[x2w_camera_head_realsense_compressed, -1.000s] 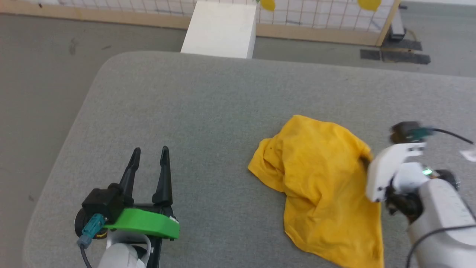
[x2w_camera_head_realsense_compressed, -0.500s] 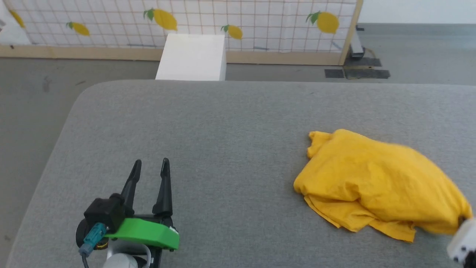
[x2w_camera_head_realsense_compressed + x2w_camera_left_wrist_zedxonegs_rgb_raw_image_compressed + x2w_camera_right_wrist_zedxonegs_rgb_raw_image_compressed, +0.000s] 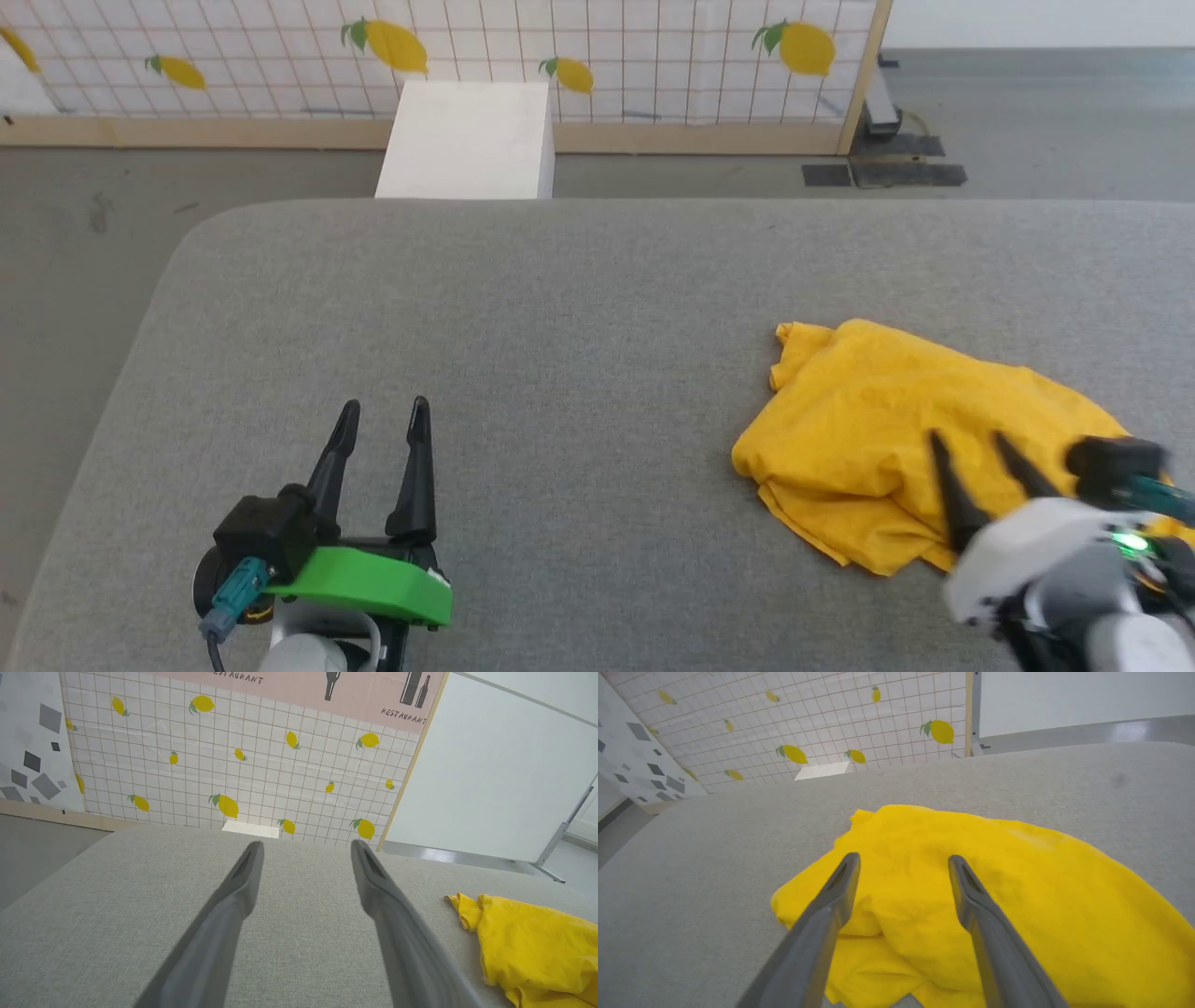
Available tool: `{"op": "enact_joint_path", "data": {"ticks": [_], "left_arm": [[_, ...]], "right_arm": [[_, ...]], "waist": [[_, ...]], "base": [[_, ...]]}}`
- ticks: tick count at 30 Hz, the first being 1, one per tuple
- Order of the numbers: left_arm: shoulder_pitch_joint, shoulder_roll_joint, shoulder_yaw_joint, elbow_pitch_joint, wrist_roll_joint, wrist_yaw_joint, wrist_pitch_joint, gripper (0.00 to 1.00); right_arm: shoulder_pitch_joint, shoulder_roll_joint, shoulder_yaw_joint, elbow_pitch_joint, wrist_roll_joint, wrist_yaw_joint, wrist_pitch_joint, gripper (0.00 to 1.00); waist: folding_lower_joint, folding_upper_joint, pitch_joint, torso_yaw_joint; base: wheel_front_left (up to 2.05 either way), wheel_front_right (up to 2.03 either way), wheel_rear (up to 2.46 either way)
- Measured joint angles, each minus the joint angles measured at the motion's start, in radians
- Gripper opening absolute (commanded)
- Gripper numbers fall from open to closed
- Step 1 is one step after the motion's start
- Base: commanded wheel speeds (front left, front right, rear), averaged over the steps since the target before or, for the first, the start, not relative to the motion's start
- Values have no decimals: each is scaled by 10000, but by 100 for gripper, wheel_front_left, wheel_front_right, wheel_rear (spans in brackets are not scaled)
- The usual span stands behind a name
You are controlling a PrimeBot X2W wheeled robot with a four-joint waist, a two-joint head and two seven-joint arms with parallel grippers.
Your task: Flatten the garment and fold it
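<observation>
The garment (image 3: 896, 420) is a crumpled bright yellow heap at the right of the grey padded table (image 3: 560, 308); no print shows on it. It also appears in the left wrist view (image 3: 537, 947) at the lower right and in the right wrist view (image 3: 971, 896). My right gripper (image 3: 966, 441) hovers over the heap's near edge with both fingers spread and nothing between them; the right wrist view (image 3: 903, 858) shows the same open gap above the cloth. My left gripper (image 3: 383, 411) stands open over bare table at the lower left, well apart from the garment, as the left wrist view (image 3: 306, 844) confirms.
A white box (image 3: 467, 140) stands on the floor just beyond the table's far edge. Behind it runs a tiled wall panel with lemon prints (image 3: 560, 47) in a wooden frame. The table's rounded left corner (image 3: 196, 243) drops to grey floor.
The head camera tilted up over the second. The garment was dragged right and dropped into a lower, wider heap. My right gripper let go of it and now stands open above it.
</observation>
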Motion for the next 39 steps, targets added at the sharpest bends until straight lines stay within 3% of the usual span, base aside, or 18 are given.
{"op": "enact_joint_path", "data": {"ticks": [4, 10, 17, 18, 19, 21, 26, 29, 35, 39], "left_arm": [[-96, 0, -58, -13, -4, -2, 0, 100], [-355, -2, -224, -4, -44, -2, 0, 100], [-401, -2, -247, 0, -96, 4, 0, 100], [-401, -2, -244, 2, -96, 4, 0, 100], [-402, -2, -251, 8, -98, 4, 0, 100], [-416, -2, -311, 31, -98, 4, 0, 100], [-417, -2, -341, 111, -109, 4, 2, 100], [-408, -2, -334, 184, -105, 4, 0, 100], [-388, -2, -280, 240, -86, 4, 0, 100], [-373, -2, -270, 261, -79, -2, 0, 100]], "right_arm": [[-497, 6, 909, 347, -961, 2, 1139, 100], [-1128, -88, 1275, 1294, -3131, 2, 3317, 100], [-1635, -336, 974, 1574, -3875, 2, 3680, 100], [-1679, -334, 920, 1735, -3871, 2, 3753, 96], [-1710, -334, 865, 1921, -3850, 2, 3812, 46], [-1857, -355, 917, 2265, -3651, 2, 3693, 0], [-1892, -201, 1360, 2096, -2441, 0, 3260, 0], [-1500, -128, 2303, 1375, -1087, 0, 3427, 0], [330, -19, 4353, -368, 738, 0, 5177, 0], [1394, -155, 4878, -1118, 1057, 0, 6136, 0]], "waist": [[0, 0, 262, 117], [0, 0, 584, 454], [0, 0, 816, 712], [0, 0, 833, 709], [0, 0, 850, 701], [0, 0, 879, 691], [0, 0, 772, 664], [0, 0, 622, 629], [0, 0, 363, 513], [0, 0, 292, 380]], "base": [[0, 0, 0], [0, 0, 0], [0, 0, 0], [0, 0, 0], [0, 0, 0], [0, 0, 0], [0, 0, 0], [0, 0, 0], [0, 0, 0], [0, 0, 0]]}}
